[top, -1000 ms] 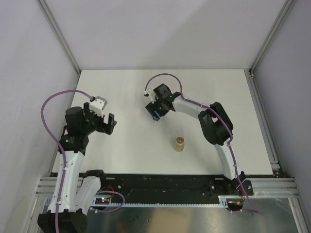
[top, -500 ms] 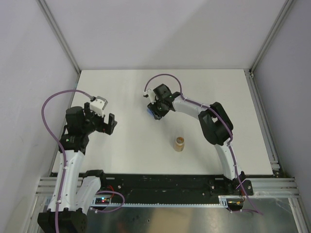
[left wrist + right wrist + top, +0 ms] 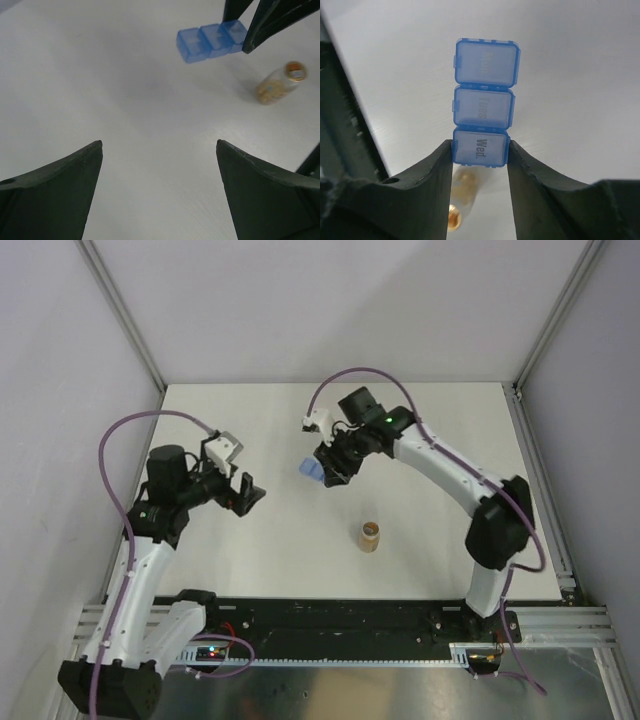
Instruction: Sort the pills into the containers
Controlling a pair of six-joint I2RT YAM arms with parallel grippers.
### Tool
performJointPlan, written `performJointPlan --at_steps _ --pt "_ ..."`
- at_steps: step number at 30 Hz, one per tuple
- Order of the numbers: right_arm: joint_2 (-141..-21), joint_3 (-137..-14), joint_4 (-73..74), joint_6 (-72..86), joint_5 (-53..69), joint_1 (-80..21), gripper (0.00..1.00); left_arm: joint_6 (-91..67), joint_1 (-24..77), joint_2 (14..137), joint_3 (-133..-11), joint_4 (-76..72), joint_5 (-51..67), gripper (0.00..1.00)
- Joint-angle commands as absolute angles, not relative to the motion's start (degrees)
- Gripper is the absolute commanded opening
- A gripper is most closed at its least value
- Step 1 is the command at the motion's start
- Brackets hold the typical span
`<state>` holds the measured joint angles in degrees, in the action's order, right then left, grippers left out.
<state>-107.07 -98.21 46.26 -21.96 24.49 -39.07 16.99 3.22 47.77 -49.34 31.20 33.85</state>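
Note:
The containers are three lidded compartments of a light-blue pill box (image 3: 484, 100), all lids shut, the nearest marked "Wed.". My right gripper (image 3: 480, 147) is shut on that end compartment, one finger on each side. The rest of the strip sticks out beyond the fingertips. From above, the box (image 3: 312, 469) pokes out left of the right gripper (image 3: 333, 472) at mid-table. My left gripper (image 3: 248, 496) stands open and empty to the left, apart from the box (image 3: 212, 41). Yellowish pills show in the bottle.
A small amber bottle (image 3: 369, 535) stands on the white table nearer the arm bases than the box, also in the left wrist view (image 3: 278, 84) and blurred beneath the right fingers (image 3: 460, 200). Grey walls enclose the table (image 3: 250, 430).
My right gripper has shut on the pill box and the right arm has risen, lifting the box well clear of the table. The left arm has swung its open gripper to the right.

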Motion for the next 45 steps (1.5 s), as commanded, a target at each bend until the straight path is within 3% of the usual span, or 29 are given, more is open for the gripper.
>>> performJointPlan --at_steps 1,11,25,31,45 --pt "-99.4 -99.1 58.5 -28.7 36.4 -38.7 0.06 17.8 12.1 49.2 -55.8 32.6 37.6 0.98" --pt "-90.9 -101.4 71.3 -35.4 43.1 -40.0 0.01 16.1 26.0 55.6 -67.2 34.6 39.9 0.98" --pt "-87.4 -100.7 73.0 -35.5 45.5 -40.2 0.0 15.5 33.9 61.0 -70.3 35.4 45.5 0.98" --pt "-87.2 -100.9 73.1 -35.6 45.6 -40.2 0.0 15.2 35.5 62.8 -70.5 35.5 45.5 0.93" --pt "-86.8 -100.0 72.8 -35.5 45.3 -40.3 0.0 12.6 35.9 67.2 -73.1 35.4 48.6 0.48"
